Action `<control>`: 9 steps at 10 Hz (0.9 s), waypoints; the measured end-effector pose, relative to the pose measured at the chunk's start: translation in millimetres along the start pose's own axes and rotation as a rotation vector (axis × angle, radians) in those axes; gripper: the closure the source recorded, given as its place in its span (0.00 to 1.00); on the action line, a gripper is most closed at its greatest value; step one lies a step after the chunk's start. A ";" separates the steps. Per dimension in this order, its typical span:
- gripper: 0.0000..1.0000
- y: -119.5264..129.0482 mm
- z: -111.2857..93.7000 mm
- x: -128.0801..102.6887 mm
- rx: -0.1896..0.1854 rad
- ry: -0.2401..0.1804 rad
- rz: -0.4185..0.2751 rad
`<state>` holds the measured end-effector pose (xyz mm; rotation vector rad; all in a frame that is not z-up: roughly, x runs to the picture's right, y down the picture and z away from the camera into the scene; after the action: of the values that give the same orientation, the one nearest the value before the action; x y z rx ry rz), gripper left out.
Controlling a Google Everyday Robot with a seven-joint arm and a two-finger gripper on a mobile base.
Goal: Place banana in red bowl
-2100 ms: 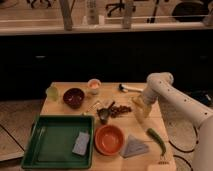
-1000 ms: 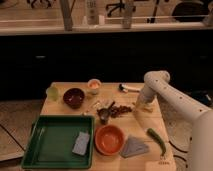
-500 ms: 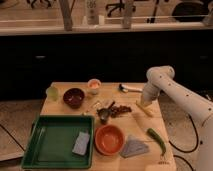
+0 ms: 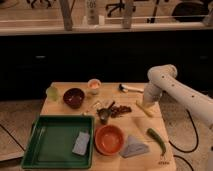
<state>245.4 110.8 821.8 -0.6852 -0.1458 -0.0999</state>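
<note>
As we read across the table from the green tray, the red bowl sits at the front middle, and the banana lies apart from it, up toward the right edge. The end effector hangs just over the banana's near end, though we cannot tell whether it is released or clenched. We judge the banana light, stiff and fairly smooth, best taken across its middle.

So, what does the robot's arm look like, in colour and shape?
The arm is white, built of thick rounded tubes joined by a smooth bulging elbow. I see small dark markings on it. Its pincer, low over the table's right side near the banana, looks equally pale.
</note>
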 end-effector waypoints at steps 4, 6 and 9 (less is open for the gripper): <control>0.95 27.7 -4.3 -10.1 -0.020 0.024 -0.044; 0.99 35.0 -5.8 -19.4 -0.020 0.031 -0.067; 0.99 55.0 -8.0 -25.1 -0.028 0.037 -0.085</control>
<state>229.2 149.2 777.2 -0.7045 -0.1385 -0.1964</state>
